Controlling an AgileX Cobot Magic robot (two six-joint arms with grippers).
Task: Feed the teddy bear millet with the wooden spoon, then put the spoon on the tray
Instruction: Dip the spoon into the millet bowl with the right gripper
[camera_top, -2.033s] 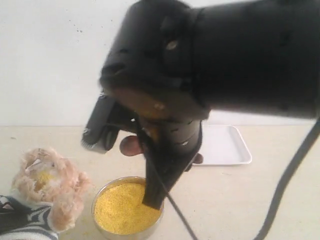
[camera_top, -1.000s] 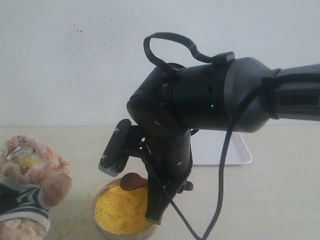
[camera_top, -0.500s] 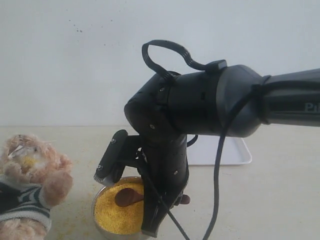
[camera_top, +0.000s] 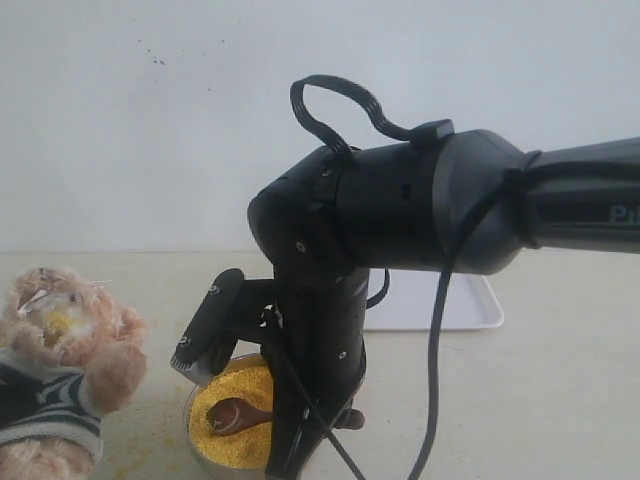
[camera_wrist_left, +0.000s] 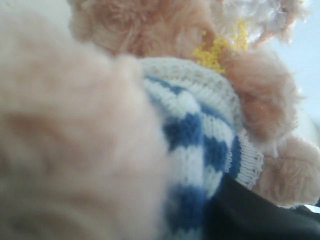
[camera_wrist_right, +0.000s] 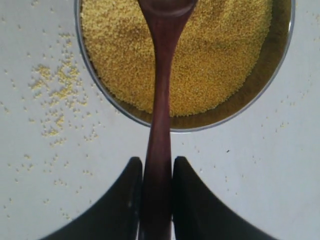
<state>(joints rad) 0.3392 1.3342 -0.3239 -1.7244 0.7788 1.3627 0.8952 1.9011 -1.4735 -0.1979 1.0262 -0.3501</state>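
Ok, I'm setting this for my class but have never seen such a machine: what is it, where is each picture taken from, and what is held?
It is a robot with two arms, each ending in a gripping tool. One picture comes from a camera off the arms; the other two from cameras on each wrist. The right tool is shut on a wooden spoon, whose scoop end is at the millet in a metal bowl. The left wrist camera sits close against the teddy bear; the left tool cannot be made out. A white tray lies behind on the table.
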